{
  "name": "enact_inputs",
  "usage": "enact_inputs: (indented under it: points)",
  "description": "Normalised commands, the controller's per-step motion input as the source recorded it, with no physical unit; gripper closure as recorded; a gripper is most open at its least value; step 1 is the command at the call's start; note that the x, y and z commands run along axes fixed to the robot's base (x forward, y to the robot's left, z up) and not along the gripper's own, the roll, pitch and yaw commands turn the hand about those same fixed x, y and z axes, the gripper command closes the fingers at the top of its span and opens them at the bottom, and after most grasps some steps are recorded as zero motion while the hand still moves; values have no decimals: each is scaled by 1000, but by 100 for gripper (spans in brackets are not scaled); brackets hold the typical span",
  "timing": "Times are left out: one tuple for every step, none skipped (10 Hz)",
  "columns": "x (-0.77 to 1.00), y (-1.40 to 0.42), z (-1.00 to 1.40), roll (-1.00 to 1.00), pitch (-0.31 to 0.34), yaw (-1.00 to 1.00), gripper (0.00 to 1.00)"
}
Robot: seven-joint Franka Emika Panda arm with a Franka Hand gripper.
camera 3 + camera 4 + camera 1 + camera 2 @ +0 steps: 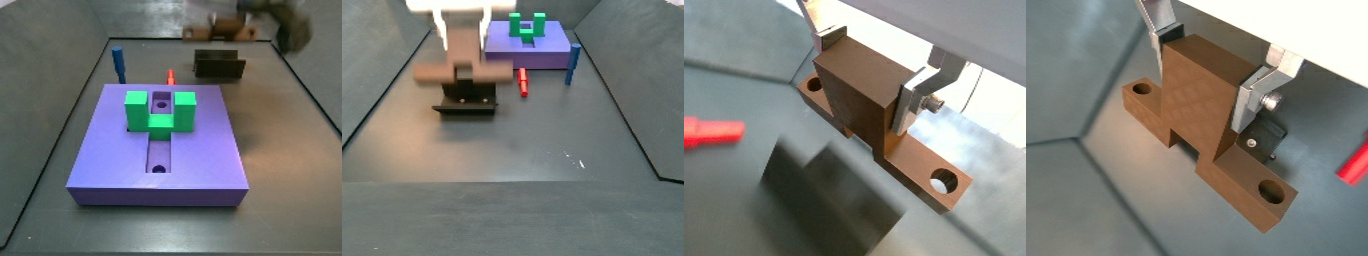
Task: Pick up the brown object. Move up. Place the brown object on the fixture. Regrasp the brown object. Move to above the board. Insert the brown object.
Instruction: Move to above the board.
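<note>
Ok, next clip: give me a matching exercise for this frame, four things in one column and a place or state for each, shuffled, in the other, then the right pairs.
Things:
1. brown object
2. green U-shaped block
3. thin red peg
4. blue post

Places or states:
A. lying flat on the floor
B. between the fingers of the gripper
C. standing upright beside the board
D. sitting on top of the board, over its slot

Pairs: 1-B, 2-D, 3-A, 4-C
</note>
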Motion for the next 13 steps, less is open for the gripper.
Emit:
enact_inputs:
  points:
    - [8, -15, 1400, -46, 24, -69, 100]
    - [22, -23, 1400, -29, 62, -56, 100]
    - [28, -50, 1400, -5, 103, -37, 100]
    - [46, -36, 1400, -8, 115, -18, 100]
    - [45, -34, 770, -7, 125, -2, 100]
    - [50, -25, 387, 5, 132, 16, 100]
    - [61, -25, 210, 3, 132, 34, 100]
    - [-935, -1400, 291, -1000, 89, -37, 100]
    - [-951, -1400, 281, -1000, 80, -35, 100]
    - [-1013, -1400, 300, -1000, 48, -25, 100]
    - [-1053, -1400, 270, -1000, 46, -14, 100]
    - [-1039, -1400, 277, -1000, 43, -13, 100]
    - [-1052, -1400, 275, -1000, 35, -7, 100]
